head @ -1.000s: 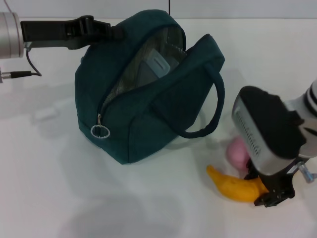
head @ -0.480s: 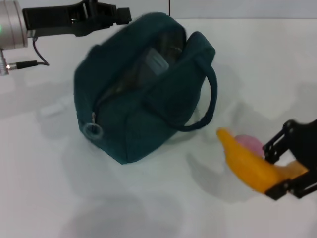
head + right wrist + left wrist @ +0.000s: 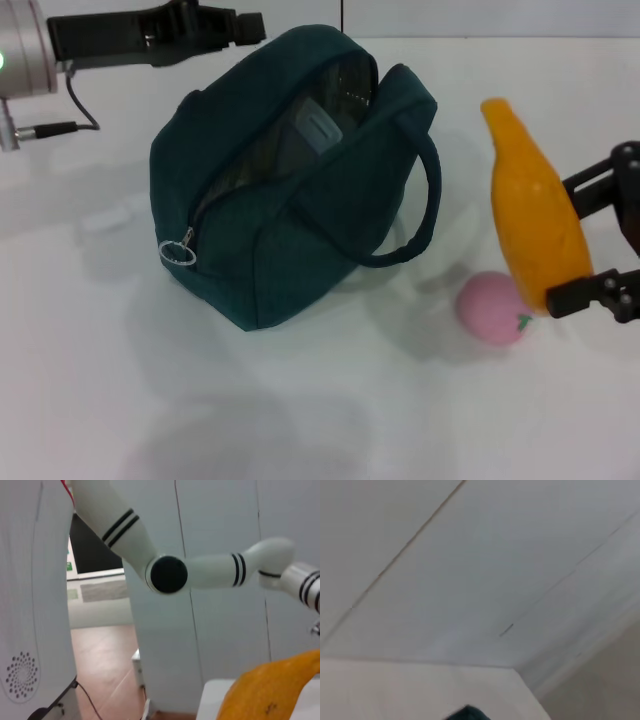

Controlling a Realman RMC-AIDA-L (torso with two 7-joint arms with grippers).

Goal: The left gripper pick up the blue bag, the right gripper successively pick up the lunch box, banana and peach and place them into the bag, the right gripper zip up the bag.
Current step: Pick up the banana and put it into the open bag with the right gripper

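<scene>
White tabletop, plain wall behind. Blue bag sits unzipped. The left gripper is at the bag's upper far edge; its jaws are nearly closed, but can't tell whether it grips fabric. Lunch box is already inside, against the foil lining. Right gripper, right of the bag, has its jaws clamped on the banana, lifted off the table, tip up. Peach lies on the table, right of the bag, below the banana. Left to do, I'd say: banana in, peach in, zip.
</scene>
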